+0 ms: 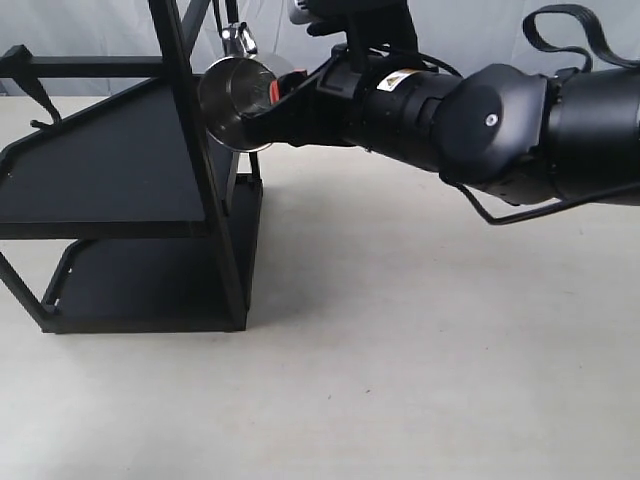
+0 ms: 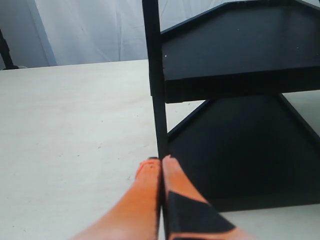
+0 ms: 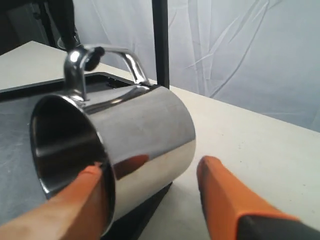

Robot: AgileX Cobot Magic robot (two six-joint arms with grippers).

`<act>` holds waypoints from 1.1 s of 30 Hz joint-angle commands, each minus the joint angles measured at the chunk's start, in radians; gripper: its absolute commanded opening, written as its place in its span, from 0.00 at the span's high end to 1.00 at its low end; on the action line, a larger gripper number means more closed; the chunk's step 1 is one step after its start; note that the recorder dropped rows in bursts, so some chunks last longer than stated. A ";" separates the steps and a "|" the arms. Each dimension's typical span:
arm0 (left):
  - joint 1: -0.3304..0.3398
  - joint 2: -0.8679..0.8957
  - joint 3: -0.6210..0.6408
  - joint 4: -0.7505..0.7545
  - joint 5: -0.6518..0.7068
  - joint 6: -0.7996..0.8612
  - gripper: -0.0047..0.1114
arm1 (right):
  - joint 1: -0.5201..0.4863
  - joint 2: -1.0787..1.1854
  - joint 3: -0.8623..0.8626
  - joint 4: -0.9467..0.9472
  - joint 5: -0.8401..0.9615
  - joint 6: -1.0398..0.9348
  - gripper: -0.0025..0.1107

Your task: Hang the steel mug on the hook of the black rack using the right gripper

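Note:
The steel mug (image 1: 232,100) (image 3: 125,145) lies on its side high beside the black rack (image 1: 110,170), mouth toward the rack. Its looped handle (image 3: 107,55) points up, and a dark hook tip (image 3: 95,51) shows through the loop. My right gripper (image 1: 268,108) (image 3: 150,167) is open around the mug's wall. One orange finger (image 3: 82,200) sits at the rim on the mouth side, while the other finger (image 3: 225,200) stands clear of the outer wall with a visible gap. My left gripper (image 2: 161,165) is shut and empty, held above the table in front of the rack.
The rack's two trays (image 2: 235,50) and slanted frame bars (image 1: 205,170) fill the left of the exterior view. The pale tabletop (image 1: 420,350) stretches to the right and front. A white curtain (image 3: 240,50) hangs behind.

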 commanded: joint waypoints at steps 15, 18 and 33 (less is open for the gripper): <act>-0.002 0.004 -0.002 0.005 -0.008 -0.004 0.96 | -0.140 -0.360 0.113 0.025 0.381 -0.086 0.99; -0.002 0.004 -0.002 0.005 -0.008 -0.004 0.96 | -0.198 -0.445 0.232 0.025 0.347 -0.086 0.99; -0.002 0.004 -0.002 0.005 -0.008 -0.004 0.96 | -0.229 -0.584 0.368 -0.005 0.350 -0.075 0.99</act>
